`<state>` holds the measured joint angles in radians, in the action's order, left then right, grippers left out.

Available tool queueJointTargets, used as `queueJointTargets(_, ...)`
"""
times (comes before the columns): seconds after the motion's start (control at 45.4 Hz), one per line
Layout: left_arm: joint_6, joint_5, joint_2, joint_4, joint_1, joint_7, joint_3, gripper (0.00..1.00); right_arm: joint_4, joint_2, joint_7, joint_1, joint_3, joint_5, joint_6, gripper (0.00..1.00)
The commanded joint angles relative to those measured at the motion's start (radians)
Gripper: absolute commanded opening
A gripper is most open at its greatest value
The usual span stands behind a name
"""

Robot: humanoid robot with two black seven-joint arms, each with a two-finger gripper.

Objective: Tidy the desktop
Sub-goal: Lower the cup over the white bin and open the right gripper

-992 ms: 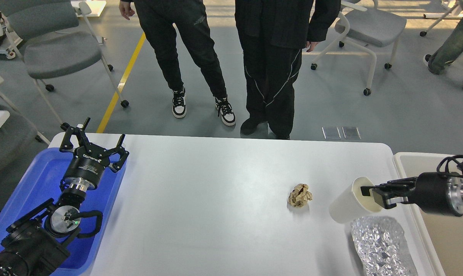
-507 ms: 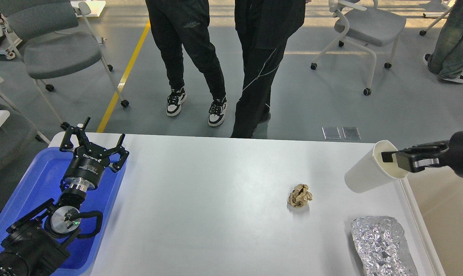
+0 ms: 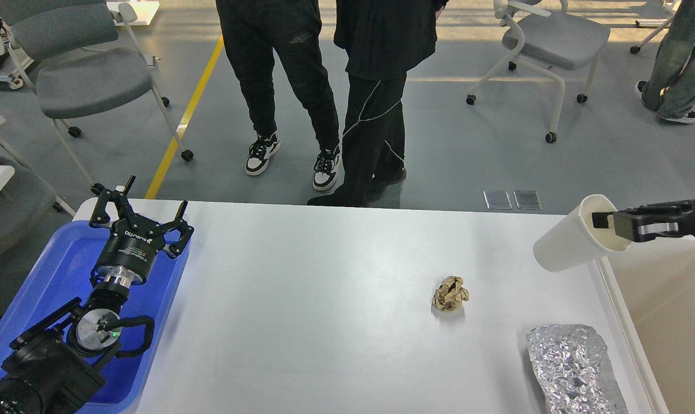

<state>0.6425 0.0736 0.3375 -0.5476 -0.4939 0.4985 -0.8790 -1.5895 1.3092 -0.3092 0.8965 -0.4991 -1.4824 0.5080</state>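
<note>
The white desktop carries a crumpled brown paper ball right of centre and a crumpled sheet of silver foil at the front right. My right gripper is shut on the rim of a white paper cup, one finger inside it. It holds the cup tilted in the air over the table's right edge, beside the cream-beige bin. My left gripper is open and empty above the blue tray at the left.
Two people in black stand just beyond the table's far edge. Grey chairs stand on the floor at the back left and back right. A third person's legs show at the far right.
My right gripper has lifted the cup off the table and carried it up and to the right, toward the bin. The people behind have shifted. My left arm has not moved.
</note>
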Motion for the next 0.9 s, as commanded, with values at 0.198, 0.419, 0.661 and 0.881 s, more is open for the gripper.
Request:
queueJointTargets(0.198, 0.0, 0.0, 0.0, 0.0, 0.0, 0.0, 0.0, 1.0, 0.212, -0.001, -0.004, -0.09, 0.068, 0.145, -0.183, 0.0)
queueJointTargets(0.419, 0.0, 0.0, 0.0, 0.0, 0.0, 0.0, 0.0, 1.0, 0.336, -0.005, -0.013, -0.133, 0.086, 0.392, -0.2, 0.0)
queueJointTargets(0.661, -0.001, 0.002, 0.0, 0.0, 0.0, 0.0, -0.002, 1.0, 0.525, -0.076, -0.024, -0.18, 0.09, 0.536, -0.23, 0.0)
queueJointTargets(0.881, -0.001, 0.002, 0.0, 0.0, 0.0, 0.0, 0.0, 1.0, 0.709, -0.183, -0.027, -0.209, 0.091, 0.689, -0.227, 0.0)
